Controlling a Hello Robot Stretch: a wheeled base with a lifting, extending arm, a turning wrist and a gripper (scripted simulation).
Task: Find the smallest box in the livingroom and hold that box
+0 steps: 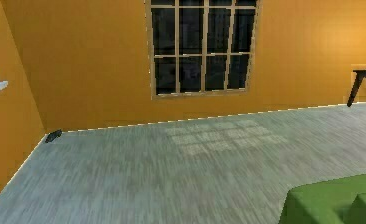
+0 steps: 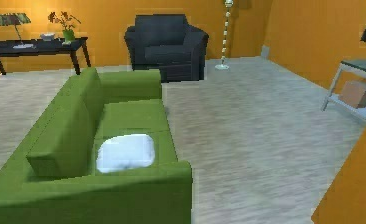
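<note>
The forward view faces the far window wall; the arm side view overlooks the near sofa, shared by both.

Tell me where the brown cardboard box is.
The brown cardboard box sits at the arm side view's right edge, under a grey-topped table, right of the green sofa.

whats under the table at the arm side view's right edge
A tan box sits under the table, between its legs. The table covers what lies farther back, and the box rests on its lower shelf.
</note>
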